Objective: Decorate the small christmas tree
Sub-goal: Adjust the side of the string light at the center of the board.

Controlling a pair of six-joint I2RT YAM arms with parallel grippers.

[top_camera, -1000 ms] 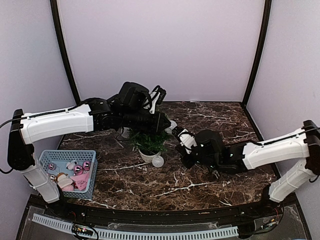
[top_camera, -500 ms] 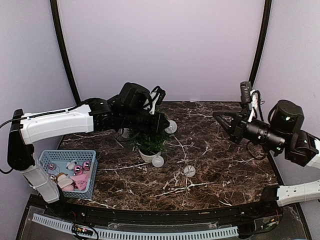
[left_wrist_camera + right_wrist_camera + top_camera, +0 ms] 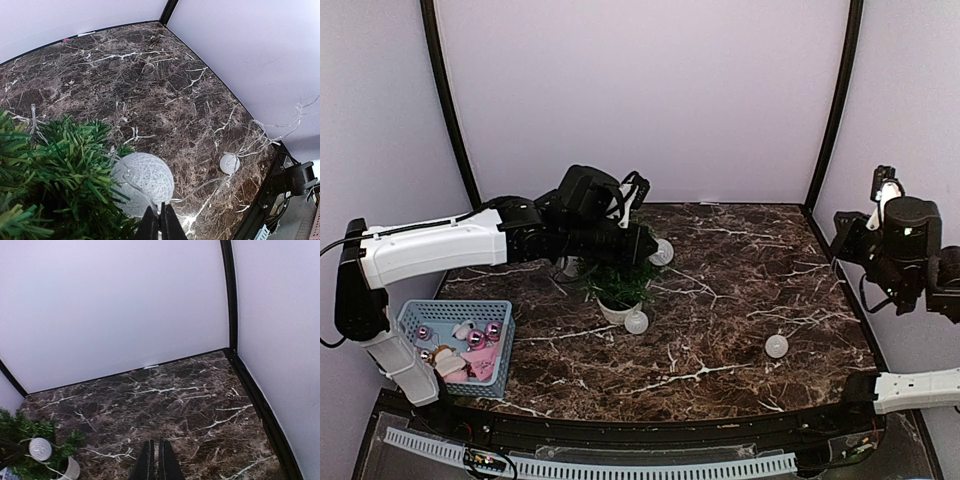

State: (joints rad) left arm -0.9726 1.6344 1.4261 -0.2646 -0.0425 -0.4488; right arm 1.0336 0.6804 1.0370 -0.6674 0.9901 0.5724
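Blue plastic lattice basket (image 3: 455,304) at front-left holds shiny pink baubles (image 3: 485,335) plus some pink and white bits. The small christmas tree (image 3: 620,280), bushy green needles in a round white pot, sits left of centre on the dark veined marble-look table (image 3: 740,290). A white woven string ball (image 3: 142,177) touches its branches, and another white string ball (image 3: 776,347) lies loose. Left gripper (image 3: 161,222) is pinched together right beside the first ball. Right gripper (image 3: 155,462) is closed too, up high.

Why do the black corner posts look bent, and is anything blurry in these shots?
Top view: the lens seems to bow the posts; light is even, no glare. Left wrist: tree needles near the lens go soft, the ball is fairly sharp. Right wrist: the post curves too, tree and ball at left are blurry.
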